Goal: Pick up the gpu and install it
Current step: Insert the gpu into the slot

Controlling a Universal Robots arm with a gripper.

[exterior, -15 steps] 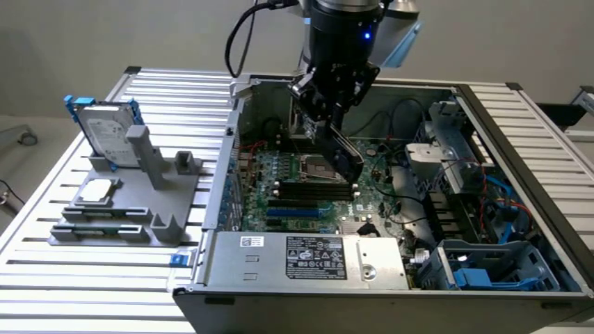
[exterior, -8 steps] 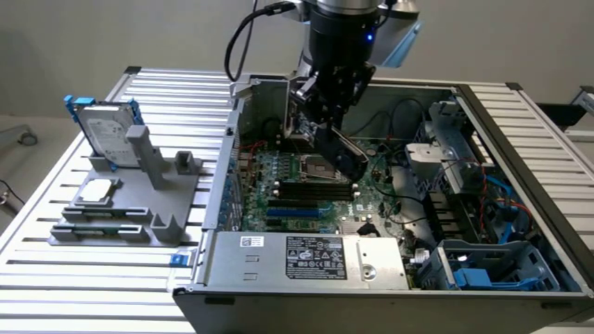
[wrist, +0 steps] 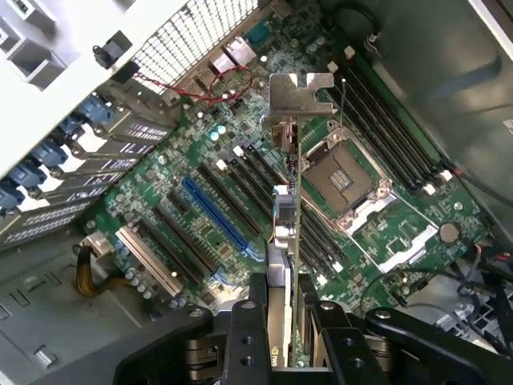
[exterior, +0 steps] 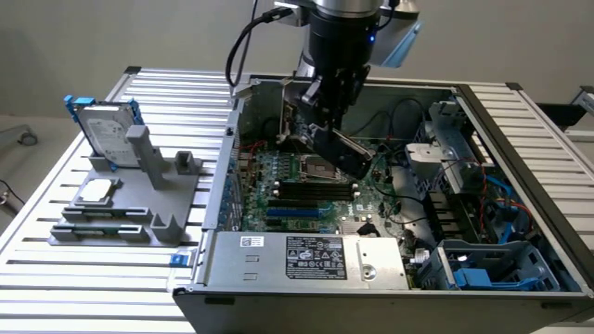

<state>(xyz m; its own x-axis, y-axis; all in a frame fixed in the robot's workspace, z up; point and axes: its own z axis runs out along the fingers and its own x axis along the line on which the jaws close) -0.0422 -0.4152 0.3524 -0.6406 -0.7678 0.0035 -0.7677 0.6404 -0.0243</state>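
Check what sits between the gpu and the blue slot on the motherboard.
In the wrist view, black slots lie between the gpu and the blue slot; no cable crosses there.

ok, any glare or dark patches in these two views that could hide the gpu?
Exterior view: soft, even light with no strong glare, but the inside of the computer case is shaded, so the black gpu blends into it. Wrist view: the white rear panel is washed out; the gpu's silver bracket shines yet reads clearly; the jaws gripping the card are dark.
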